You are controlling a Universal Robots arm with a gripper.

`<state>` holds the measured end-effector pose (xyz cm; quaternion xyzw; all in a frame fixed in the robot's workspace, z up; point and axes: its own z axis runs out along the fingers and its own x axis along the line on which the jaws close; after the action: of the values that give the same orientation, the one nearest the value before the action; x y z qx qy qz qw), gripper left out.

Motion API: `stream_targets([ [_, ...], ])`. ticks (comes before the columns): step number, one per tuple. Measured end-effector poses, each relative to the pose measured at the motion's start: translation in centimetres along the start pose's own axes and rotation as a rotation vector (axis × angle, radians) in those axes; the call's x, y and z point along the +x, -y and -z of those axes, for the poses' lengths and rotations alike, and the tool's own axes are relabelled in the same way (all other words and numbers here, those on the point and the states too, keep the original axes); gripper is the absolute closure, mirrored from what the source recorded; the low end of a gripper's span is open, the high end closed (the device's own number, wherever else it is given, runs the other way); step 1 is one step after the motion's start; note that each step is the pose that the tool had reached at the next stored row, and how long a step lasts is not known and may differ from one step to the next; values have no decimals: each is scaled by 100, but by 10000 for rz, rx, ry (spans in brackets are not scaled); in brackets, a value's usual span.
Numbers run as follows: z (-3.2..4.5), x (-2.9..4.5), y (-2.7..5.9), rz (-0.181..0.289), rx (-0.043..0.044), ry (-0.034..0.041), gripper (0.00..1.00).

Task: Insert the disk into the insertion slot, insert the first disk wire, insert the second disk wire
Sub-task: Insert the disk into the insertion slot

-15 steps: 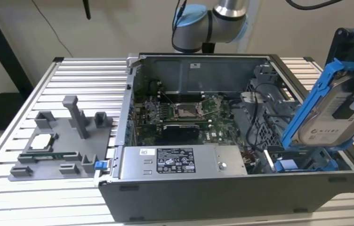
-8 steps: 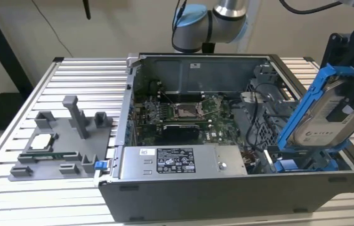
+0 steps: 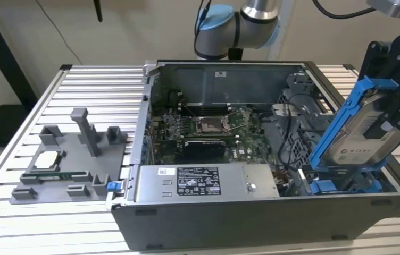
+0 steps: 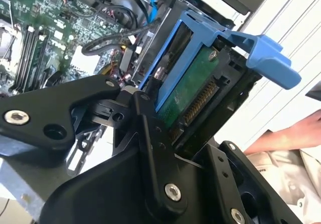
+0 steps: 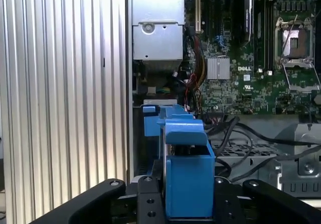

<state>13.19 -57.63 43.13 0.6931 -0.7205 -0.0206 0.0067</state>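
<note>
My gripper point(image 3: 397, 109) is shut on the disk point(image 3: 359, 133), a silver drive with a white label in a bright blue carrier. In the exterior view the disk hangs steeply tilted over the near right corner of the open computer case. Its lower end reaches down to the insertion slot point(image 3: 359, 179), which is largely hidden behind it. In the second wrist view the black fingers point(image 4: 150, 133) clamp the disk point(image 4: 193, 91) by its sides, with its green board and connector showing. The first wrist view looks along the blue carrier point(image 5: 185, 184) down into the case. Loose black wires point(image 5: 241, 133) lie beside it.
The case holds a grey labelled power-supply box point(image 3: 207, 182) at the front and a motherboard point(image 3: 207, 127) in the middle. A grey fixture plate point(image 3: 72, 159) with small parts lies on the slatted table at the exterior view's left. A person's hand point(image 4: 296, 133) shows near the gripper.
</note>
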Motion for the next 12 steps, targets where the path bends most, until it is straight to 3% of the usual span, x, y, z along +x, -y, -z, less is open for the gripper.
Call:
stream_targets([
  [12,-167,3,12,2,28,49,100],
])
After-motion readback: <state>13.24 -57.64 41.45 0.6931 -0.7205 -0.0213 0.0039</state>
